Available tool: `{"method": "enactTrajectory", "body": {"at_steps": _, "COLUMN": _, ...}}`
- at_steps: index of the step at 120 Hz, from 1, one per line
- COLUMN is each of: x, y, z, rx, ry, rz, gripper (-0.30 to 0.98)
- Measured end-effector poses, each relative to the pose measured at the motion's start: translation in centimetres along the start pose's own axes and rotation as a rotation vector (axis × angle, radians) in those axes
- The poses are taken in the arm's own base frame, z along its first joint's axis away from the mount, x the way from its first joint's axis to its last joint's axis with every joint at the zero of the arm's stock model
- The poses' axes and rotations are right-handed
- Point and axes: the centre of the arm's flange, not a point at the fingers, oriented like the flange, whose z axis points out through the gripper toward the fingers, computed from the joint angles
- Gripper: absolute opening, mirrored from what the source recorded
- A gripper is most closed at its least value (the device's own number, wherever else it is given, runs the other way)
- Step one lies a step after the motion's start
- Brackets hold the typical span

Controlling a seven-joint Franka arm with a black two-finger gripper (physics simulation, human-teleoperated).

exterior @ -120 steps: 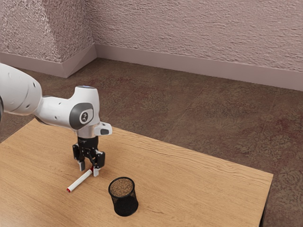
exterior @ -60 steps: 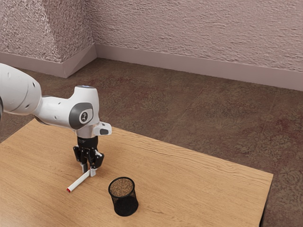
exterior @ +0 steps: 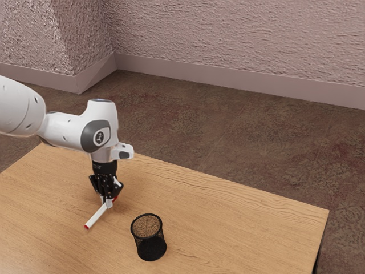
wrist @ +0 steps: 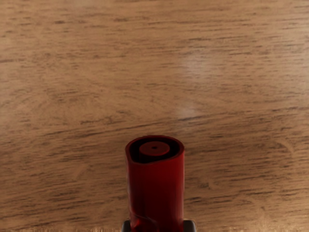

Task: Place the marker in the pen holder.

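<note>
My gripper [exterior: 107, 202] is closed around the white marker [exterior: 99, 216] near its red-capped end, in the exterior view. From there the marker slants down toward the lower left, ending in a small red tip. In the wrist view the marker's red cap [wrist: 156, 193] points away from the hand, with the gripper [wrist: 158, 226] touching it from both sides at the lower edge. The black mesh pen holder [exterior: 151, 245] stands upright on the table, to the exterior view's right of the marker and apart from it.
The wooden table [exterior: 228, 228] carries the pen holder and runs off toward the exterior view's right. Beyond its far edge lie a brown carpeted floor [exterior: 228, 137] and a rough pinkish wall [exterior: 239, 40].
The fingers have come together on the marker. Hand and marker have risen slightly, and the marker's red tip has shifted a little up and right in the exterior view. The pen holder is unmoved.
</note>
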Motion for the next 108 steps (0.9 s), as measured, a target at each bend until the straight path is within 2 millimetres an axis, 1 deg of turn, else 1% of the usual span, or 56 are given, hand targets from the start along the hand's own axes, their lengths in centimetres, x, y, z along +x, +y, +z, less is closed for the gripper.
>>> {"method": "enactTrajectory", "body": {"at_steps": 8, "x": -0.3, "y": 0.0, "z": -1.9, "rx": 0.022, "ry": 0.033, "rz": 0.009, "gripper": -0.07}}
{"method": "enactTrajectory", "body": {"at_steps": 17, "x": -1.1, "y": 0.3, "z": -5.4, "rx": 0.070, "ry": 0.092, "rz": 0.031, "gripper": -0.08}}
{"method": "enactTrajectory", "body": {"at_steps": 24, "x": -1.7, "y": 0.5, "z": -7.7, "rx": 0.107, "ry": 0.135, "rz": 0.048, "gripper": -0.09}}
{"method": "enactTrajectory", "body": {"at_steps": 30, "x": -2.4, "y": 1.5, "z": -9.9, "rx": 0.148, "ry": 0.188, "rz": 0.077, "gripper": -0.09}}
{"method": "enactTrajectory", "body": {"at_steps": 40, "x": -3.5, "y": 3.9, "z": -12.6, "rx": 0.215, "ry": 0.281, "rz": 0.140, "gripper": -0.10}}
{"method": "enactTrajectory", "body": {"at_steps": 50, "x": -5.6, "y": 7.1, "z": -15.5, "rx": 0.276, "ry": 0.384, "rz": 0.202, "gripper": -0.10}}
{"method": "enactTrajectory", "body": {"at_steps": 54, "x": -6.8, "y": 8.9, "z": -16.4, "rx": 0.298, "ry": 0.425, "rz": 0.229, "gripper": -0.10}}
{"method": "enactTrajectory", "body": {"at_steps": 59, "x": -8.1, "y": 12.1, "z": -17.3, "rx": 0.323, "ry": 0.474, "rz": 0.280, "gripper": -0.10}}
{"method": "enactTrajectory", "body": {"at_steps": 63, "x": -9.1, "y": 14.3, "z": -17.6, "rx": 0.338, "ry": 0.504, "rz": 0.313, "gripper": -0.10}}
{"method": "enactTrajectory", "body": {"at_steps": 72, "x": -10.7, "y": 17.9, "z": -17.5, "rx": 0.360, "ry": 0.551, "rz": 0.356, "gripper": -0.10}}
{"method": "enactTrajectory", "body": {"at_steps": 84, "x": -12.1, "y": 22.1, "z": -16.3, "rx": 0.371, "ry": 0.581, "rz": 0.393, "gripper": -0.10}}
{"method": "enactTrajectory", "body": {"at_steps": 92, "x": -13.8, "y": 25.1, "z": -15.7, "rx": 0.384, "ry": 0.607, "rz": 0.416, "gripper": -0.10}}
{"method": "enactTrajectory", "body": {"at_steps": 99, "x": -14.9, "y": 26.8, "z": -14.8, "rx": 0.388, "ry": 0.616, "rz": 0.415, "gripper": -0.10}}
{"method": "enactTrajectory", "body": {"at_steps": 108, "x": -15.4, "y": 27.6, "z": -13.5, "rx": 0.372, "ry": 0.613, "rz": 0.384, "gripper": -0.10}}
